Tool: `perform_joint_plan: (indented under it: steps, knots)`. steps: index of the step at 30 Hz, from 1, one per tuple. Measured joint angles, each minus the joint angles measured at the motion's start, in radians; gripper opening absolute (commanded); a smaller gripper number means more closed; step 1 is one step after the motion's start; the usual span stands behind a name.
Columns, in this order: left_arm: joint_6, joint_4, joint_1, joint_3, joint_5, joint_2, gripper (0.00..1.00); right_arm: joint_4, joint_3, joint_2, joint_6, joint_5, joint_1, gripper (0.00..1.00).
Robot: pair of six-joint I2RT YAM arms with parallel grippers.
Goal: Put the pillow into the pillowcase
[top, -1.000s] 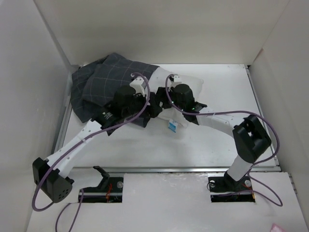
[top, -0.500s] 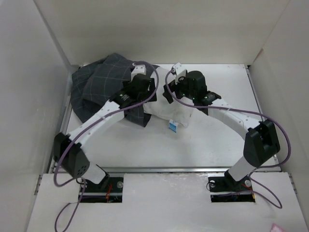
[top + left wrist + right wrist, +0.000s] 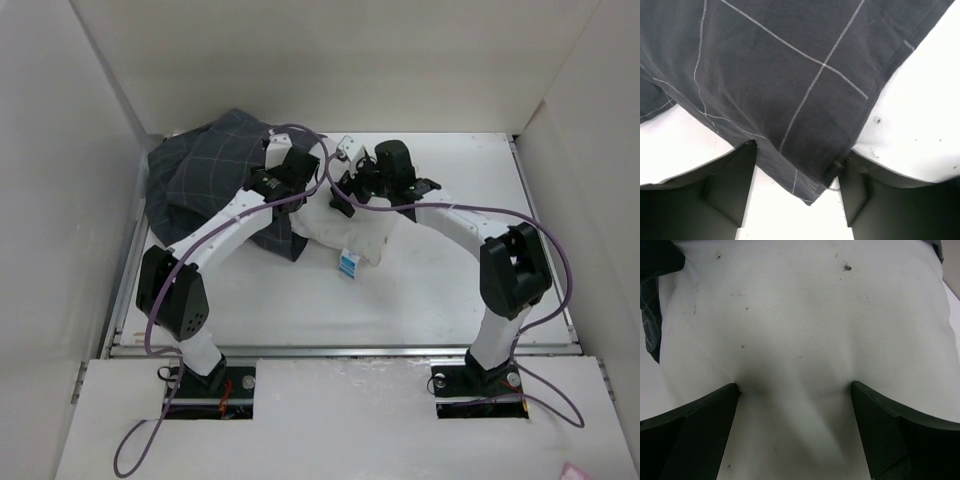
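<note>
Both arms are reaching farther across the tabletop (image 3: 440,290) than a second ago. Their grippers are now drawn farther apart over the fabric, and the pillow's exposed end is sitting a little more to the left.

One pillowcase (image 3: 205,180) is lying bunched toward the far left corner. Its near hem is draping over the left end of the one pillow (image 3: 355,232), which is resting on the tabletop just right of it, mostly still outside.

There are two grippers. The left gripper (image 3: 795,157) is hovering with its fingers spread around a corner of the pillowcase hem, not yet pinching it. The right gripper (image 3: 795,386) is also spread wide, and its fingertips are denting the pillow's top face as it is pressing down.

The step in hand is judged to be stuffing: feeding the pillow's end into the opening. The next move is probably calling for the left gripper to pinch the hem and lift it, so the mouth is gaping while the right one is pushing the pillow leftward.

One small blue-and-white tag (image 3: 348,263) is sticking out at the pillow's near edge.
</note>
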Motion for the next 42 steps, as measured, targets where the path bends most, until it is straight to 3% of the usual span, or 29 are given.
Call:
perform_joint_plan:
  steps: [3, 4, 5, 8, 10, 11, 12, 17, 22, 29, 33, 38, 42]
  knots:
    - [-0.006, -0.003, 0.002, 0.005, -0.010, 0.000, 0.30, 0.004, 0.010, 0.015, -0.001, -0.017, 0.000, 0.99]
    - [-0.006, -0.003, 0.002, 0.008, -0.012, 0.000, 0.07, 0.008, 0.013, 0.019, -0.001, -0.021, 0.000, 0.99]
    - [-0.005, -0.003, 0.003, 0.014, -0.017, 0.000, 0.00, 0.010, 0.016, 0.022, -0.001, -0.023, 0.000, 0.99]
    - [0.013, 0.000, 0.006, 0.033, -0.033, 0.001, 0.00, 0.017, 0.023, 0.037, 0.002, -0.035, 0.000, 0.96]
    - [0.030, 0.006, 0.010, 0.045, -0.032, 0.003, 0.00, 0.023, 0.043, 0.066, 0.003, -0.057, 0.000, 0.40]
    - [0.043, 0.008, 0.013, 0.055, -0.030, 0.006, 0.00, 0.026, 0.058, 0.087, 0.010, -0.069, 0.000, 0.05]
    - [0.058, 0.014, 0.015, 0.066, -0.021, 0.006, 0.00, 0.039, 0.074, 0.111, 0.027, -0.083, -0.001, 0.00]
    - [0.183, 0.061, -0.005, 0.147, 0.063, 0.007, 0.00, 0.222, -0.019, 0.104, 0.144, -0.145, -0.008, 0.00]
    - [0.306, 0.061, -0.090, 0.332, 0.199, 0.026, 0.00, 0.523, -0.319, -0.140, 0.357, -0.058, -0.010, 0.00]
    - [0.408, 0.045, -0.241, 0.475, 0.348, 0.032, 0.00, 0.953, -0.592, -0.408, 0.561, 0.065, 0.024, 0.00]
    - [0.409, 0.012, -0.286, 0.455, 0.399, 0.002, 0.00, 1.071, -0.621, -0.365, 0.587, 0.220, 0.065, 0.00]
    - [0.367, -0.013, -0.291, 0.336, 0.526, -0.073, 0.00, 1.088, -0.620, -0.263, 0.594, 0.361, 0.110, 0.00]
    - [0.351, -0.057, -0.288, 0.332, 0.594, -0.068, 0.00, 1.090, -0.616, -0.192, 0.602, 0.504, 0.181, 0.00]
